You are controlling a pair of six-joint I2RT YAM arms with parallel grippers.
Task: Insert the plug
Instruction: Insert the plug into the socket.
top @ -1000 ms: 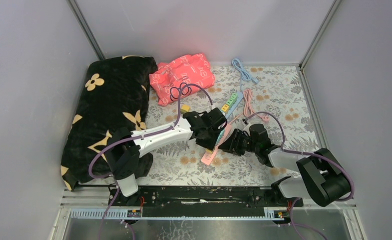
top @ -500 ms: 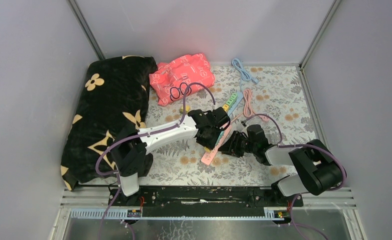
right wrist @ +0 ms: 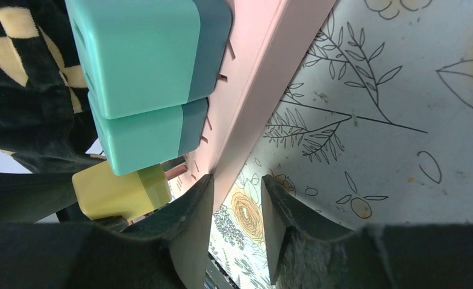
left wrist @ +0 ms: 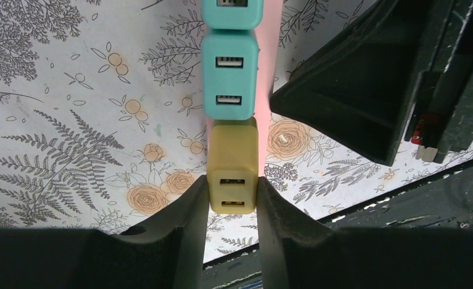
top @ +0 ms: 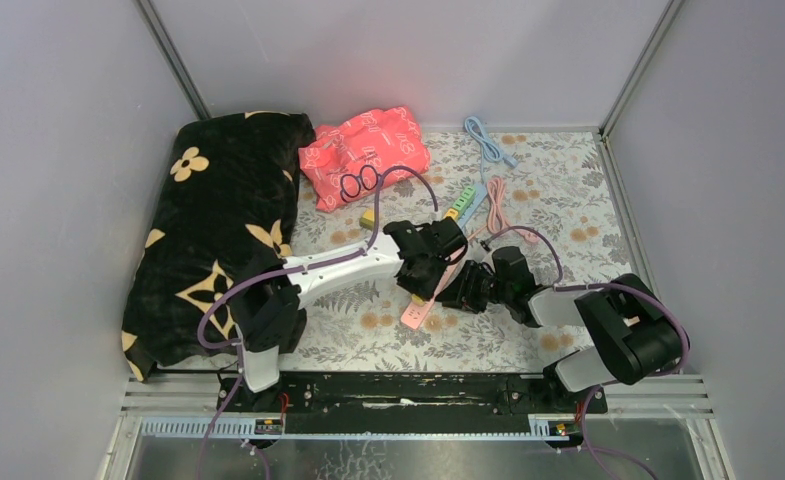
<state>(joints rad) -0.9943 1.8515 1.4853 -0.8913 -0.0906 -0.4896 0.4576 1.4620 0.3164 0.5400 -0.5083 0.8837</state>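
you: left gripper [left wrist: 232,183] clenched on boxy yellow plastic plug [left wrist: 232,153] | plug tilted at long pink plastic power strip [right wrist: 264,72], prongs [right wrist: 176,170] showing | right gripper [right wrist: 237,183] straddles strip edge, can't tell if it's pinching | push crooked and you'll likely bend prongs or skid the strip

A yellow plug [left wrist: 232,158] sits in the black left gripper [left wrist: 232,188]. Beyond it are teal plugs [left wrist: 230,78] on a pink strip [right wrist: 264,78]. The worktop [left wrist: 71,120] is pale with grey ferns and, seemingly, orange roses.

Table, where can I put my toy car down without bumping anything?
Bare cloth right of the pink cable up to the right wall, and the near patch by the black rail. Crowded middle: left gripper, right gripper, power strip.
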